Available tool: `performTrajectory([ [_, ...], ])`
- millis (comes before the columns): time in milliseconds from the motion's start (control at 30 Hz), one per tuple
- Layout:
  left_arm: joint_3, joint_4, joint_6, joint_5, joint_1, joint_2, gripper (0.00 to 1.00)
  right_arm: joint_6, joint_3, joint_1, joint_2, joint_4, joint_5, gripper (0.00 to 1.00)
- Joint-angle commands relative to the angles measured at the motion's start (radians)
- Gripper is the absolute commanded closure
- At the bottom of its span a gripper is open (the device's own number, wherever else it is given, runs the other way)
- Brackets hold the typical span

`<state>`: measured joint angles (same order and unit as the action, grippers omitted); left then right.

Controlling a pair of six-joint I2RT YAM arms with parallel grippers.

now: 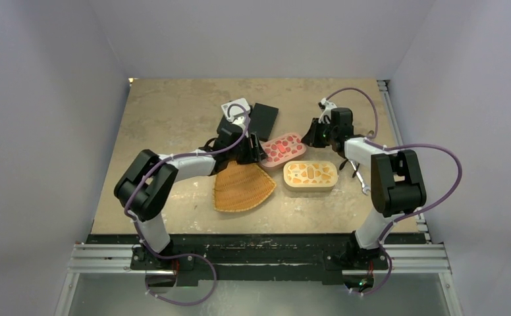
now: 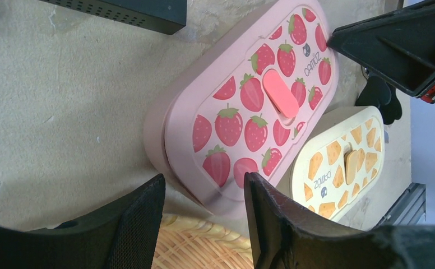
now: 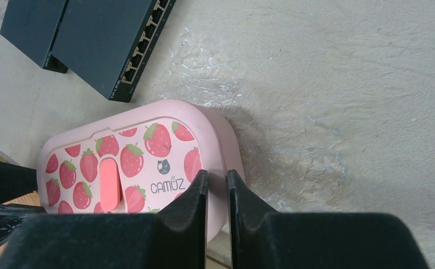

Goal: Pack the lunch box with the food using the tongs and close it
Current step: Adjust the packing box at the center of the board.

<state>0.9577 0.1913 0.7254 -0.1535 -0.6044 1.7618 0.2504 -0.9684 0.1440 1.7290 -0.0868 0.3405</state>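
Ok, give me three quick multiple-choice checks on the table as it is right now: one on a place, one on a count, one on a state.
1. The black device lies:
A) between the two arm bases
B) beyond the pink lunch box, farther from the arms
C) at the far left edge

2. Oval lunch boxes in view:
A) one
B) three
C) two

3. The pink lunch box is:
A) closed, lid on
B) open, lid off
C) tipped on its side

Answers:
1. B, since the top view shows it just past the pink box.
2. C, the pink one and the yellow cheese-print lunch box.
3. A, because its strawberry lid sits flush in both wrist views.
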Motion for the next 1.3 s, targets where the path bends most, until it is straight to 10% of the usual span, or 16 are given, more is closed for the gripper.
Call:
performTrajectory([
  [0,-0.013,0.031,0.022,-0.019,-0.001,0.033,0.47,-0.011,0.033,-0.001,0.035,0.047,-0.065,0.89],
  [500,0.019,-0.084,-0.053,0.043,-0.001,0.087,0.61,0.005,0.057,0.024,0.014,0.055,-0.084,0.59],
  [1267,0.04,-0.101,-0.1,-0.002,0.035,0.179,0.61,0.081,0.127,0.052,-0.016,0.05,-0.222,0.56],
])
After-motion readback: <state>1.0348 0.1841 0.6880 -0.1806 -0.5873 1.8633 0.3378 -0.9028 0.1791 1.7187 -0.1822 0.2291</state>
